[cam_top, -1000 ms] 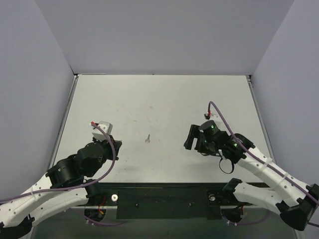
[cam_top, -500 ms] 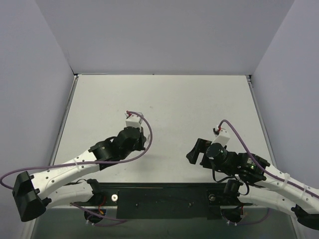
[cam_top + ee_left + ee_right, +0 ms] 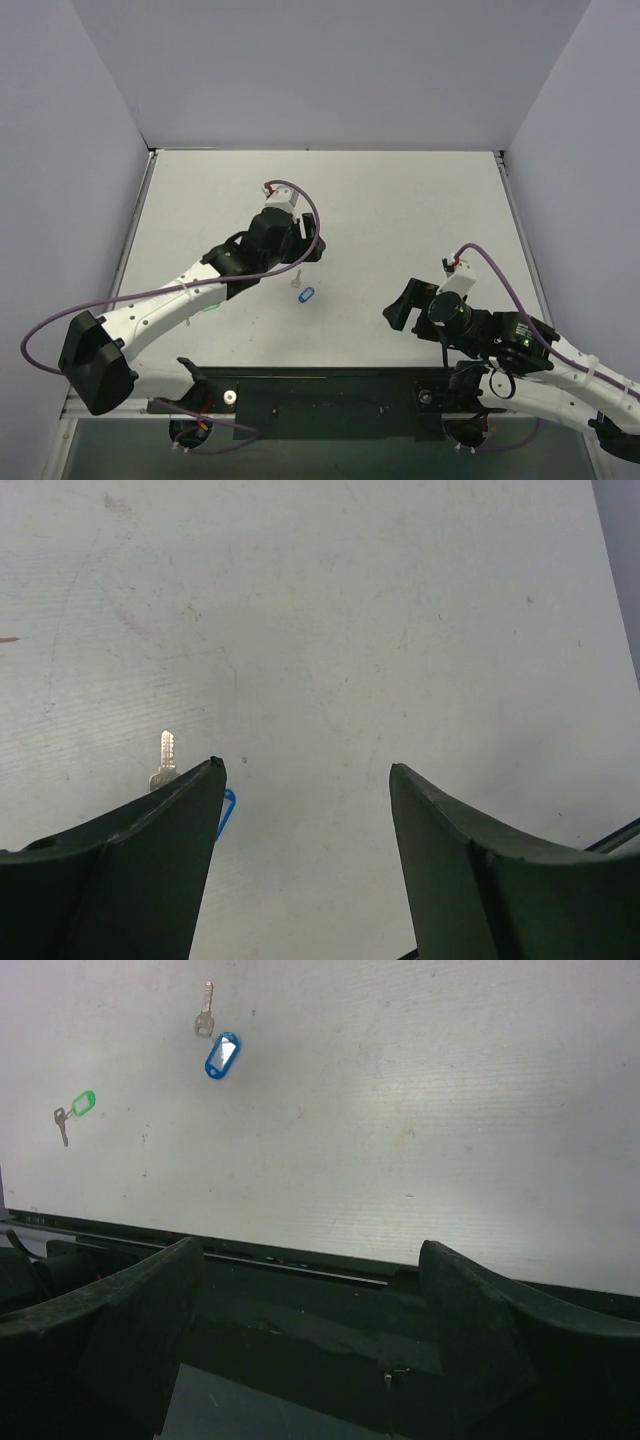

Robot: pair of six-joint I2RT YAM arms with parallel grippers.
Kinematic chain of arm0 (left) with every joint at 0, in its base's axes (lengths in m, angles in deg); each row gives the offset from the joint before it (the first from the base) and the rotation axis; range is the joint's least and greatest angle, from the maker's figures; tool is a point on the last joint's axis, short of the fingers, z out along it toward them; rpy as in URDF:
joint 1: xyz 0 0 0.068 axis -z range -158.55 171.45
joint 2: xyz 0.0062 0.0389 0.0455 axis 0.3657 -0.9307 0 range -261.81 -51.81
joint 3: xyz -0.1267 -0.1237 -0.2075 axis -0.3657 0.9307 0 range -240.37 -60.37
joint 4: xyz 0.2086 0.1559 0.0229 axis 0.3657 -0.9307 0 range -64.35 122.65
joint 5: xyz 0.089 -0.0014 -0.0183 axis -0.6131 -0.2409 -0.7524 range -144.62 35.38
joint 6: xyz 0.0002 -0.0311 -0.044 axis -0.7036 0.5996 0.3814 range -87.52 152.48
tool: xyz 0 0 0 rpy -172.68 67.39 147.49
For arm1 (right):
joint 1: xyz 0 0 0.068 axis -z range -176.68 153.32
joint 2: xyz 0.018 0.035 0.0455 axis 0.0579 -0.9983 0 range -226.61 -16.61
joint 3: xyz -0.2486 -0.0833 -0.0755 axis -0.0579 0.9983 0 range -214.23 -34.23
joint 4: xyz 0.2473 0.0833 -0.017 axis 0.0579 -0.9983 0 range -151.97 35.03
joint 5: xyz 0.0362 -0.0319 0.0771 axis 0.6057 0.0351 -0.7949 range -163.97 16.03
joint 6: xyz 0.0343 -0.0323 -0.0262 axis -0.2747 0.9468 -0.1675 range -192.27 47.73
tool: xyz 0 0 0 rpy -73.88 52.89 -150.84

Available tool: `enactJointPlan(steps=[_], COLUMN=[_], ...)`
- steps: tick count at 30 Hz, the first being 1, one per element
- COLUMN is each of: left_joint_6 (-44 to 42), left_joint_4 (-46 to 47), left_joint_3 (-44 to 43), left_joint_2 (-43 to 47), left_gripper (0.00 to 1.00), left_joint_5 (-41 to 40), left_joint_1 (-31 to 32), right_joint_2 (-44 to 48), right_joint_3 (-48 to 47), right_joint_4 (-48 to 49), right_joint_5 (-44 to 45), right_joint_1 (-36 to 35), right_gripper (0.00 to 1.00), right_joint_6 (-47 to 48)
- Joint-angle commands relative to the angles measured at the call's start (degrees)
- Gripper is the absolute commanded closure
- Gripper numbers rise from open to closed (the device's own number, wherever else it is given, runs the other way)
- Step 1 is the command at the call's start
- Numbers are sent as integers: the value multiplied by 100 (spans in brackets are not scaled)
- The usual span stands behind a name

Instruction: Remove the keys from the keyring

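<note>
Top external view lays out the whole pale tabletop [image 3: 400, 200], and from how things lie I'd judge the job all but finished: the one key sits loose next to its tag rather than hanging from it.

The left arm [image 3: 170, 305] is stretched long from its base toward the middle, wrist bent over the spot. The right arm [image 3: 540, 350] is folded low near the front edge on its own side, well apart from the pieces. The left hand [image 3: 300, 252] hangs just beside the key with its jaws spread; its wrist view shows part of the blue tag at one finger's inner edge and otherwise bare tabletop in the gap. The right hand [image 3: 397, 306] is likewise spread and holding nothing, pointed toward the centre.

The keyring [image 3: 306, 294], a blue oval tag with a pale middle, lies flat near the left hand. The key [image 3: 297, 277] lies just beside it, blade pointing away from the tag. Through the right wrist camera a sliver of tabletop seems to separate them, though the thin ring is too small to make out, so I can't be sure. A green tag [image 3: 83, 1103] with a second key [image 3: 62, 1122] lies off to one side.
</note>
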Motion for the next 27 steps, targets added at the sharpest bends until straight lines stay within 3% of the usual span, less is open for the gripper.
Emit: enactJointPlan(steps=[1,11,19,27], left_joint_6=[-41,-489,-1008,-1192], left_joint_4=[132,-1053,-1924,-2171], left_joint_3=[-462,-507,389,1338], left_joint_2=[-91,892,2535,4197], left_gripper=[23,18,18,18], left_joint_5=[482,263,-185,-510], left_joint_1=[-56,-319,-531,-531], right_joint_2=[17,17,-96,157], right_joint_3=[-153,-223,-346,-294], right_joint_4=[-309,-318,77,1051], right_joint_5=[244,297,482,1008], right_joint_1=[-21,-56,-74,-179], right_gripper=[16,16,16,13], right_joint_6=[-67,46,354,732])
